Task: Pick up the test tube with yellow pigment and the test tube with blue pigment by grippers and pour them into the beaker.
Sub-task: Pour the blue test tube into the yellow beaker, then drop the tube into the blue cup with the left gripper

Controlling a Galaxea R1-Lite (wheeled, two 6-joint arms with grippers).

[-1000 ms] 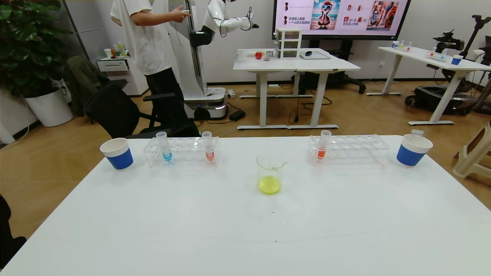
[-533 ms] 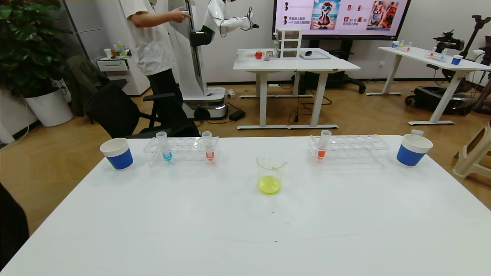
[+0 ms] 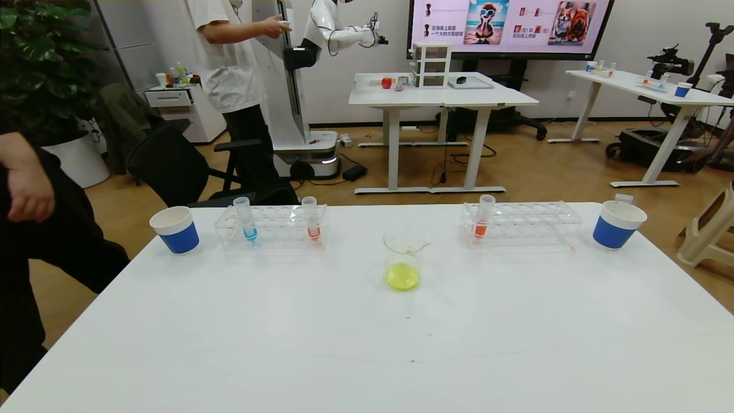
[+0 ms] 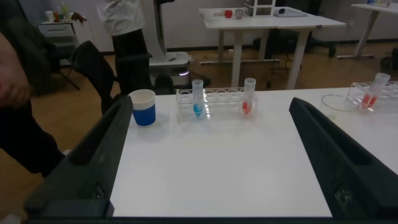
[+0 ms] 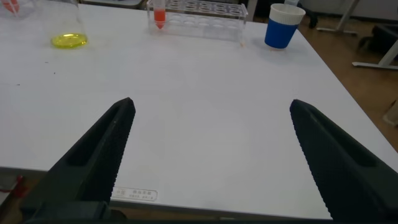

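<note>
Blue tube: slim clear plastic test tube with cyan-blue liquid in its rounded bottom, standing upright near the left end of the clear plastic rack on the left, on the far side of the white table.
Handling: probably weighing very little, stiff but smooth and slippery; likely calling for a gentle pinch on the bare upper part showing above the rack, then a straight lift to avoid tipping the light rack.
Neighbouring tube: similar clear tube with orange-red liquid sitting further right in the same rack, not wanted.
Yellow tube: not showing in either rack; possibly the small clear tip poking out behind the right blue-and-white paper cup, too small to tell.
Beaker: small clear glass beaker with a pouring spout, standing mid-table between the two racks, already holding yellow-green liquid; fragile, needing a careful pour.
Right rack: second clear plastic rack carrying one orange-red tube.
Left cup: blue-and-white paper cup sitting just beside the left rack.
Left gripper: black two-fingered left gripper, hanging over the near table, fingers spread wide, holding nothing, facing the blue tube.
Right gripper: black right gripper, hovering over the near right of the table, also gaping wide and empty.
</note>
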